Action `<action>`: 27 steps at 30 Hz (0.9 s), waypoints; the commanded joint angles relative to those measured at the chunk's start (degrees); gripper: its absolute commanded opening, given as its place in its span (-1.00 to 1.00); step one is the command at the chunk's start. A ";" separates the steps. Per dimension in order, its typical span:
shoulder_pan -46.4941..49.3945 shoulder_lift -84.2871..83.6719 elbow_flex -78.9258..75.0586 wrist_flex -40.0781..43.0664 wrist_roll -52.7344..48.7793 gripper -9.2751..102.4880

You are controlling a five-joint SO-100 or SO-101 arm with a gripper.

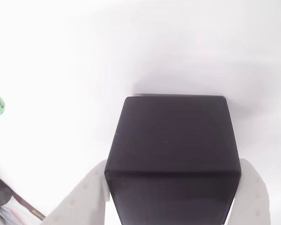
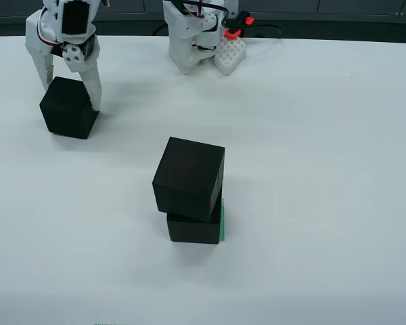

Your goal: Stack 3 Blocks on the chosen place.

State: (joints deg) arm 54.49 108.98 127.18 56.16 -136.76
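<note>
Black block [image 1: 172, 159] sits between white tool [image 2: 69, 88] fingers; table-level.

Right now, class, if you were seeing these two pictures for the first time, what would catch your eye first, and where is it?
In the overview, a two-block stack stands mid-table, its top cube twisted askew over the lower one. At upper left, the white fingers straddle the third black cube, which sits on the table. In the gripper's view that cube fills the frame between the two fingers.
</note>
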 commanded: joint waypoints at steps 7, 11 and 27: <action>-4.75 2.02 -9.58 14.41 15.03 -0.48; -7.91 2.81 -14.33 20.04 24.87 -0.48; -30.06 3.52 -39.81 33.84 79.01 -0.48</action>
State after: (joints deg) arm 26.72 109.60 93.43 89.47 -64.42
